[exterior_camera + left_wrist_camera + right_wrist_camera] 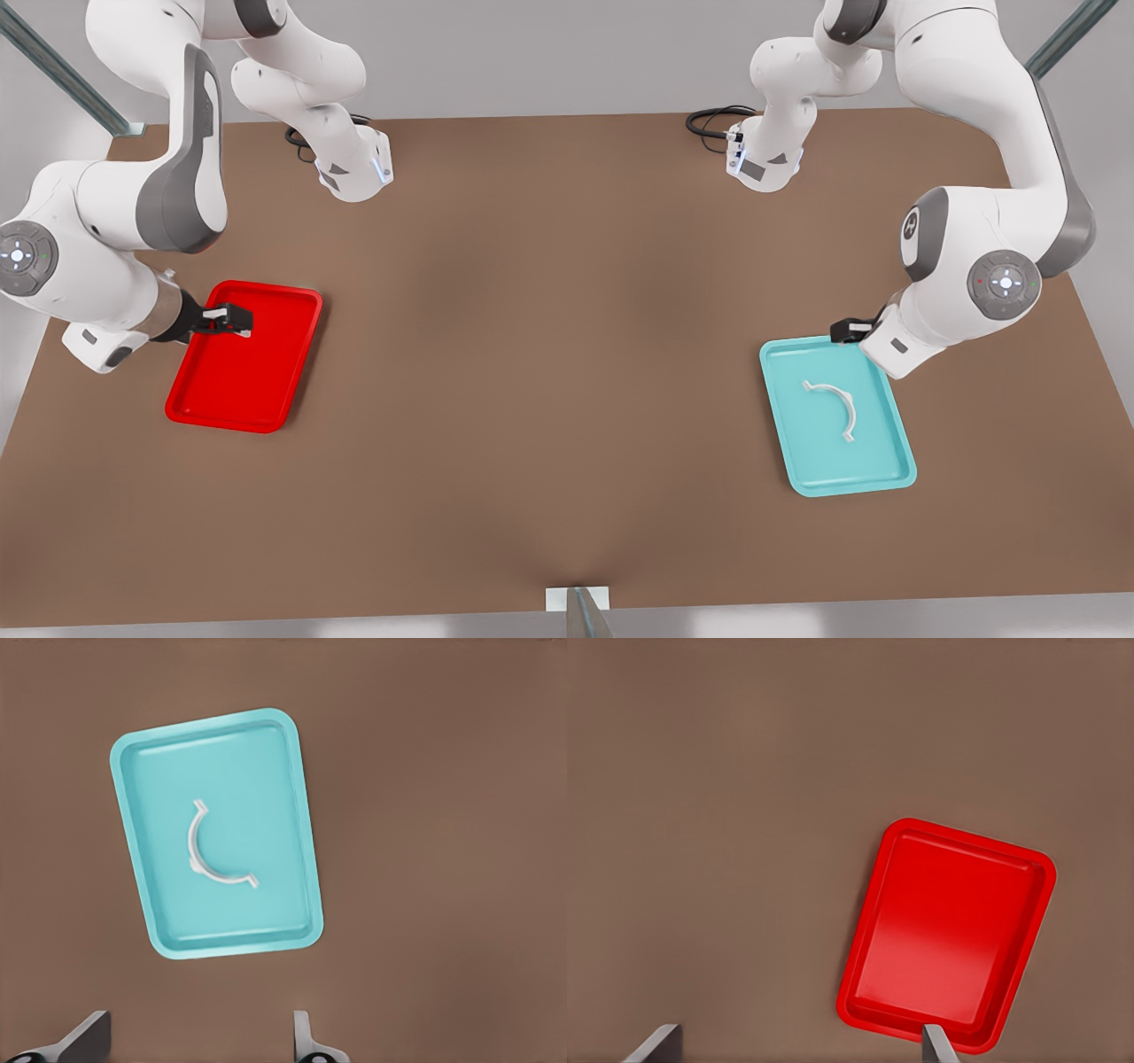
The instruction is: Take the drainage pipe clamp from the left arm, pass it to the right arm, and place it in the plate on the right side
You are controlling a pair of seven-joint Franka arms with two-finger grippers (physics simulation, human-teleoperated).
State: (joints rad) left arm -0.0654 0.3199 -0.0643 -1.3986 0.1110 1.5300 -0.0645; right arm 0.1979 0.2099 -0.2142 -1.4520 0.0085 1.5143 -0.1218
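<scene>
On the front view's left, the flat bright red rectangular plate point(244, 372) with rounded corners and a low raised rim lies on the brown desk point(549, 354). Nothing lies in it. The right hand point(237, 320) hangs over the plate's far edge, on the arm that reaches in from the front view's left. In the right wrist view its two dark fingers point(937, 1047) stand wide apart with nothing between them, and the red plate point(948, 935) lies below and ahead of them, one fingertip over the plate's near rim.

The middle of the desk lies between the two trays, which are well apart from each other.

On the front view's right, a flat teal rectangular tray point(895, 465) of like shape rests on the desk. The drainage pipe clamp point(835, 406), a small thin white plastic half-ring with short outturned tabs at its ends, lies flat near the middle of this teal tray. The left hand point(850, 330) hovers just over the tray's far corner, apart from the clamp. In the left wrist view its fingers point(84, 1041) are spread open and empty, with the teal tray point(142, 780) and the white clamp point(202, 855) below and ahead of them.
</scene>
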